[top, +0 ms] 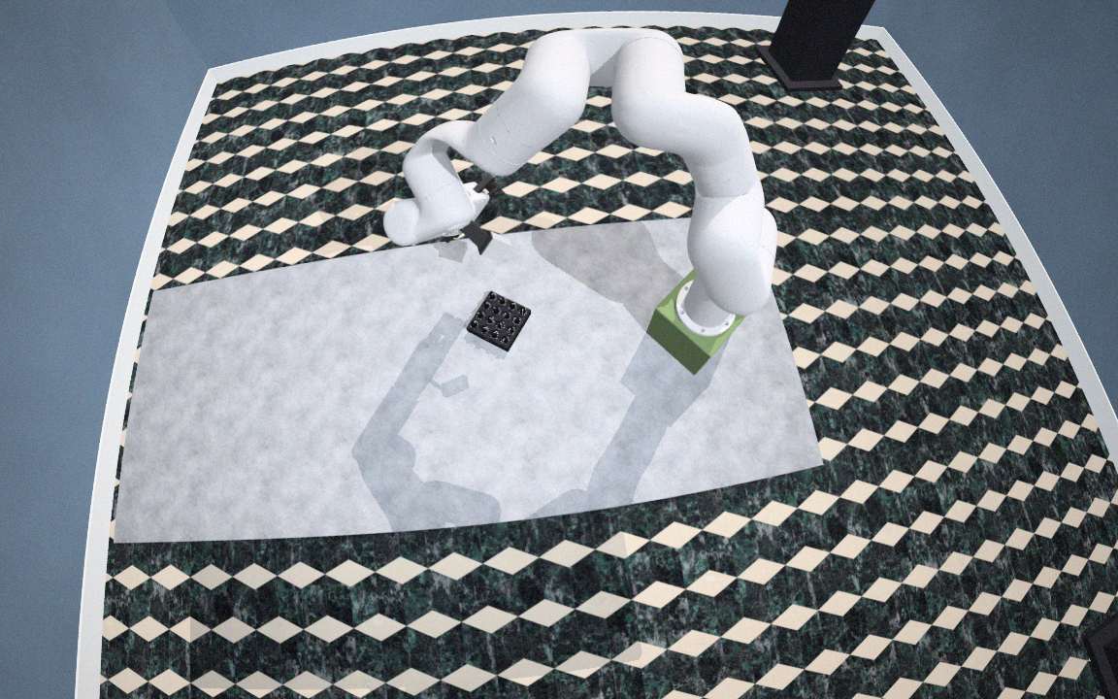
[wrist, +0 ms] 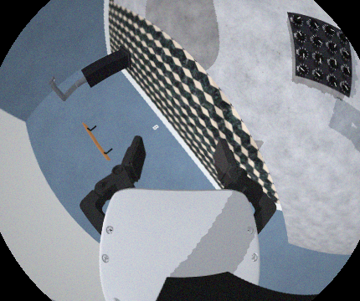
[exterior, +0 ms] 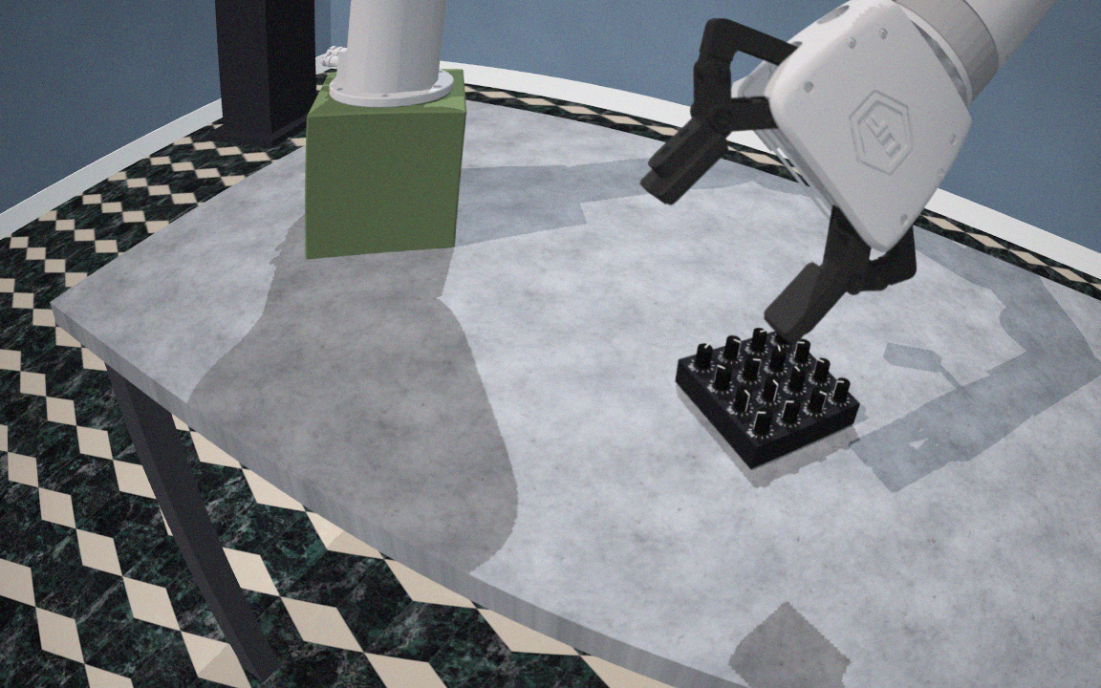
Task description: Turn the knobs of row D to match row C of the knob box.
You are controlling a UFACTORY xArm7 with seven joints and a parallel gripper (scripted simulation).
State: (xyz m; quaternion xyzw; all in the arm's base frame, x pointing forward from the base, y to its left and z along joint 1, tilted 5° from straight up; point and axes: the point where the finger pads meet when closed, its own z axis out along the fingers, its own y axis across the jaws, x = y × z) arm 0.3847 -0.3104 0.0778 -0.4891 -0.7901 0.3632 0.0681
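— Where does the knob box [top: 499,319] sit?
— On the table [top: 285,416], well apart from the green pedestal [top: 691,334].
— And the gripper [top: 477,213]?
— Spread wide, holding nothing, farther from that pedestal, above the box and off to one side.

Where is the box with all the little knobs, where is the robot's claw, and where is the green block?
knob box [top: 499,320], top view, its knobbed top face.
gripper [exterior: 729,247], exterior view, between its wide-open fingertips.
green block [exterior: 383,175], exterior view, its front face.

Knob box [top: 499,319] marks, names too small.
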